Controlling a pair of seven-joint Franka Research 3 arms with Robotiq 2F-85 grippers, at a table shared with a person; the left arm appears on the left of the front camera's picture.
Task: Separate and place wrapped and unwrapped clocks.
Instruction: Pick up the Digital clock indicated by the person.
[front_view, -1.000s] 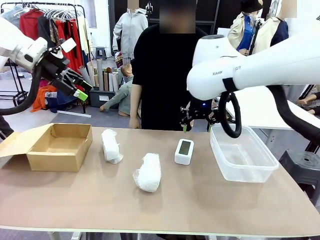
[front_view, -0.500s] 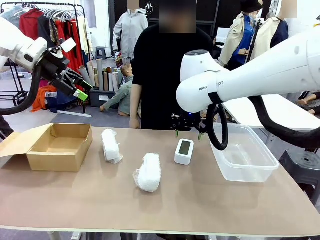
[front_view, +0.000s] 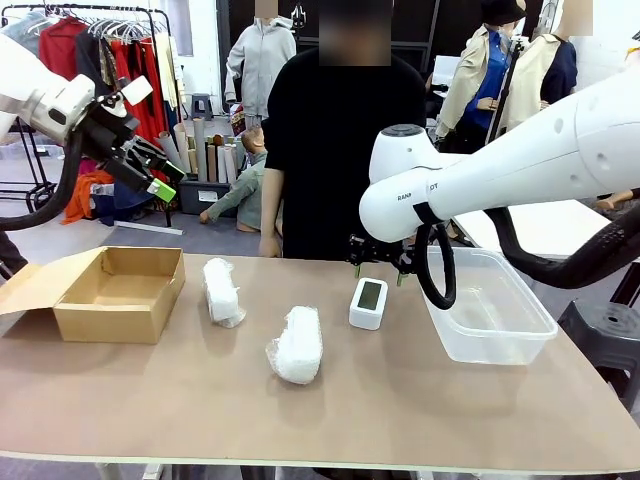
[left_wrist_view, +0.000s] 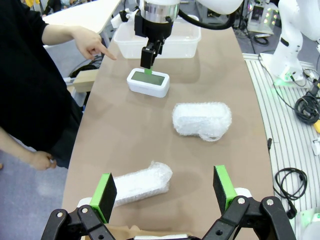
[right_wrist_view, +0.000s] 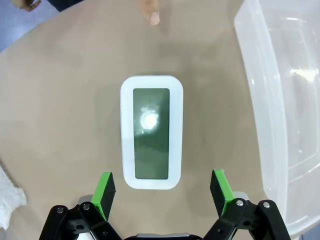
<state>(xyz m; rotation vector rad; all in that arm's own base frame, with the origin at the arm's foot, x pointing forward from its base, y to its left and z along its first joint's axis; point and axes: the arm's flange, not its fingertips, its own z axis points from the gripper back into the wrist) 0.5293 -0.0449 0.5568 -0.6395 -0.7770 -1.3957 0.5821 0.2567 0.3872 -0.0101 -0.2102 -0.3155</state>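
The unwrapped clock (front_view: 368, 302), white with a grey-green screen, lies face up mid-table. My right gripper (front_view: 377, 262) hovers open just above it. In the right wrist view the clock (right_wrist_view: 151, 131) lies lengthwise above the gap between the green fingertips of that gripper (right_wrist_view: 162, 187). Two wrapped clocks in crinkly white wrap lie to the left, one (front_view: 221, 291) near the box and one (front_view: 297, 344) nearer the front. My left gripper (front_view: 158, 175) is raised high at the left, open and empty; in its own view it (left_wrist_view: 165, 184) looks down on both bundles (left_wrist_view: 141, 182) (left_wrist_view: 202, 120).
An open cardboard box (front_view: 105, 323) sits at the table's left. A clear plastic bin (front_view: 440, 300) stands right of the clock. At the far edge a person stands, one hand (left_wrist_view: 92, 45) pointing a finger (right_wrist_view: 150, 12) towards the clock.
My right arm has swung left and come down, bringing its open gripper over the unwrapped clock. The left arm, the clocks and the containers have stayed put.
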